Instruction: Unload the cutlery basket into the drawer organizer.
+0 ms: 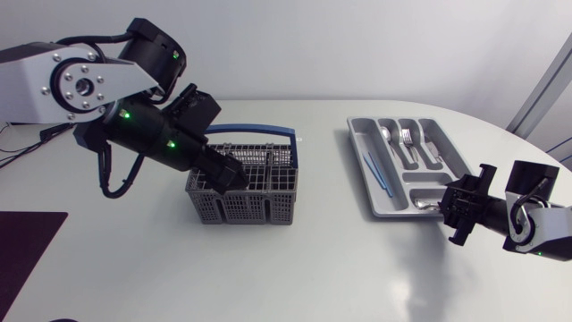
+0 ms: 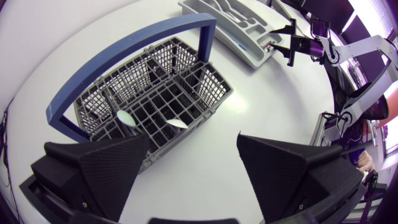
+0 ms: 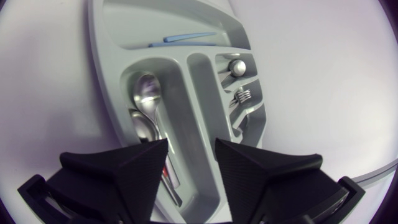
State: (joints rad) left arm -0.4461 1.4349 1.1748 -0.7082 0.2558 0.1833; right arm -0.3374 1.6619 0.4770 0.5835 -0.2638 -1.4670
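The cutlery basket stands near the middle of the table. My left gripper hangs over the basket's left end with the fingers spread wide and nothing between them, and two pale cutlery tips show inside the basket. The drawer organizer lies toward the right far edge of the table and holds spoons, forks and blue pieces. My right gripper is above its near end, also parted and gripping nothing.
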